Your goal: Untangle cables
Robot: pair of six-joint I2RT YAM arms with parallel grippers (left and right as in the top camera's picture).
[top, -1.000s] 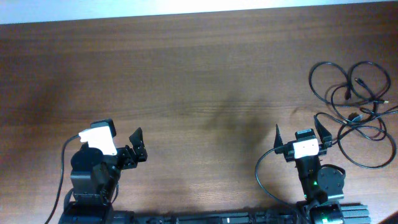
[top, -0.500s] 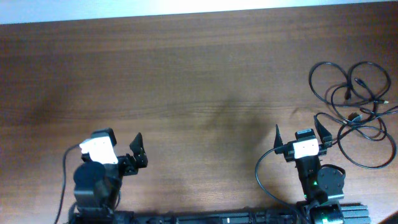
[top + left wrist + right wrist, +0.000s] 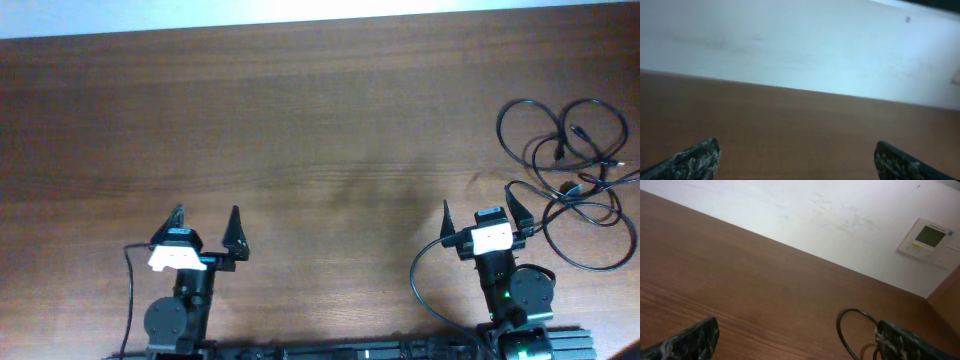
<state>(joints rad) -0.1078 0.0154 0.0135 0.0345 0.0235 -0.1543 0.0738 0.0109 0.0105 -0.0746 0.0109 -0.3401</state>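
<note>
The cables (image 3: pixel 568 170) are thin black cords lying in loose overlapping loops with small plug ends at the right edge of the wooden table. My right gripper (image 3: pixel 482 212) is open and empty just left of the nearest loops; its right finger almost reaches one. One cable loop (image 3: pixel 850 330) shows in the right wrist view beside the right finger, between my open fingers (image 3: pixel 800 340). My left gripper (image 3: pixel 207 218) is open and empty at the front left, far from the cables. The left wrist view shows only bare table between the fingertips (image 3: pixel 800 160).
The wooden table (image 3: pixel 320 120) runs to a white wall at the back. Thicker black wires (image 3: pixel 425 270) curve from the arm bases at the front edge. A wall panel (image 3: pixel 927 242) shows far behind the table.
My left arm has swung and straightened so that its open gripper now points away from the front edge. The right arm and the cables have not moved.
</note>
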